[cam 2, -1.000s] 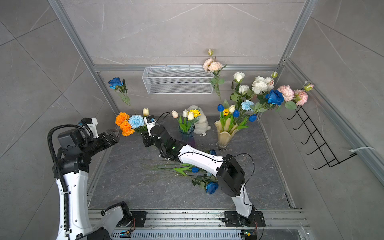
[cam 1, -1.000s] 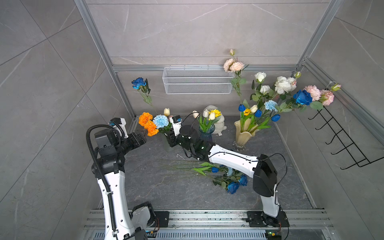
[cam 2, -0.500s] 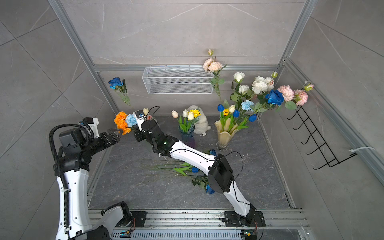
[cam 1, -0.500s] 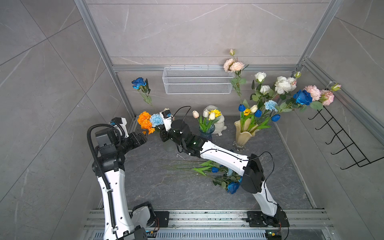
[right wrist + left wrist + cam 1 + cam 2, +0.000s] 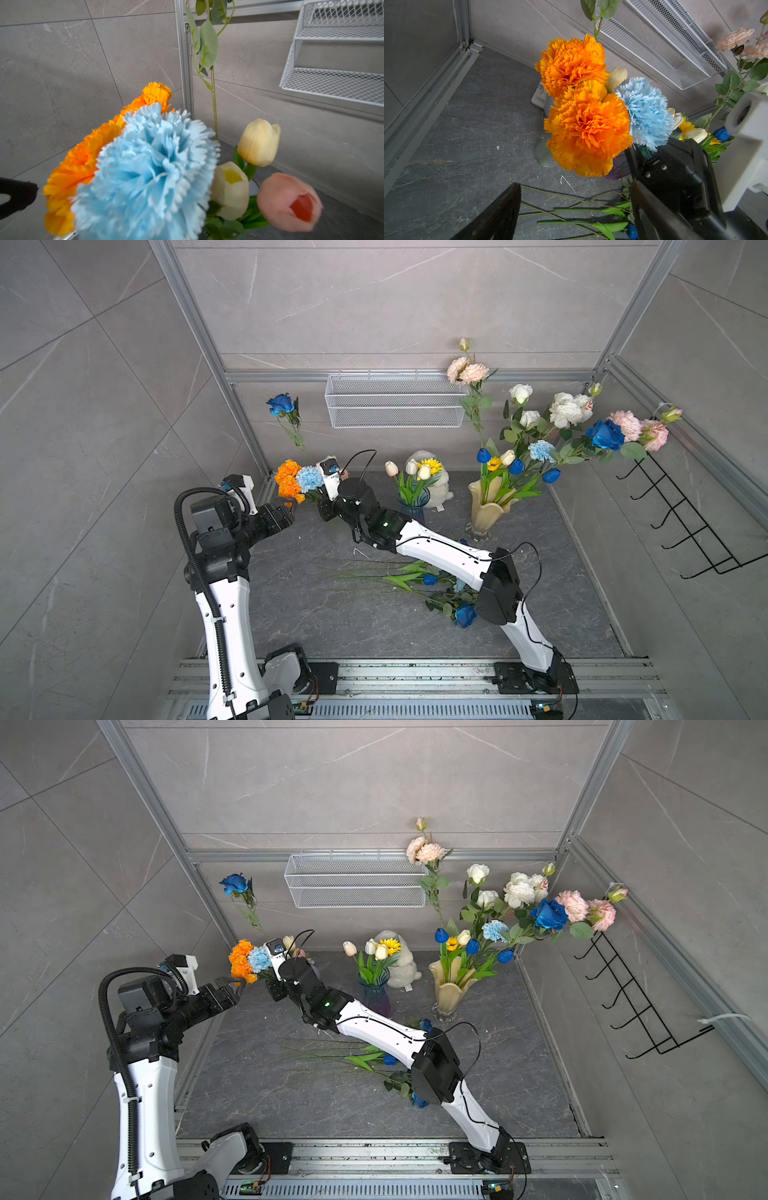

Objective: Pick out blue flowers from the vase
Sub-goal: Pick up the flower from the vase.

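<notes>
A pale blue carnation stands beside orange marigolds in a clear glass vase at the back left. My right gripper is shut just under the carnation's head; the stem in its jaws is hidden. A tall blue rose rises from the same vase. My left gripper is open and empty, close to the marigolds. More blue flowers, a rose and tulips, stand in the cream vase.
Picked blue flowers lie with long green stems on the floor under my right arm. A blue glass vase with white tulips and a plush toy stands mid-back. A wire basket hangs on the back wall, a black rack on the right.
My right gripper rose toward the back left, up to the pale blue carnation, and its jaws closed there. The bouquet shifted slightly. My left arm stayed nearly still.
</notes>
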You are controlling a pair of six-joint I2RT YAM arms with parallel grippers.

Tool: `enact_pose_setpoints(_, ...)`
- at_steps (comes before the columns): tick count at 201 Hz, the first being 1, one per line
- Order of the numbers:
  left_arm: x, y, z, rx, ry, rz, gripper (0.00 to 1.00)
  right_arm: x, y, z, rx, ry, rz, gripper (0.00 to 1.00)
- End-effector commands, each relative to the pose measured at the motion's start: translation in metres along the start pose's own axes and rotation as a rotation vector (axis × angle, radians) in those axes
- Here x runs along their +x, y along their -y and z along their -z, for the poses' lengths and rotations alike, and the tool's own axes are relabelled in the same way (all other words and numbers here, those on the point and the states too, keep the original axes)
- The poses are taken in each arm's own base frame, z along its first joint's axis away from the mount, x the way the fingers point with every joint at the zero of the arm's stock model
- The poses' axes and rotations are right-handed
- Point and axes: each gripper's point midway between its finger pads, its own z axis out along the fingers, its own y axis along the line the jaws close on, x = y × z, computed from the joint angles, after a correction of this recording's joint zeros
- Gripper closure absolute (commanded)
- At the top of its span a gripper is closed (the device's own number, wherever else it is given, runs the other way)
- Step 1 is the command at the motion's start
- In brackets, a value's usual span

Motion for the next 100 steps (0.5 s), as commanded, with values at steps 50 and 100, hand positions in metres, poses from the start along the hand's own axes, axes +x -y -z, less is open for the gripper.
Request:
enact_pose_setpoints(50, -0.016, 0.01, 0.007, 0.023, 0.049, -0.055, 0.16, -0.08, 0.006, 0.048, 0.008, 0.16, -0.002, 1.0)
enact_pose_setpoints(100, -0.023, 0.026, 0.013, 0.086, 0.07, -0.064, 0.16, -0.1, 0.009, 0.059, -0.019, 0.206, -0.039, 1.0)
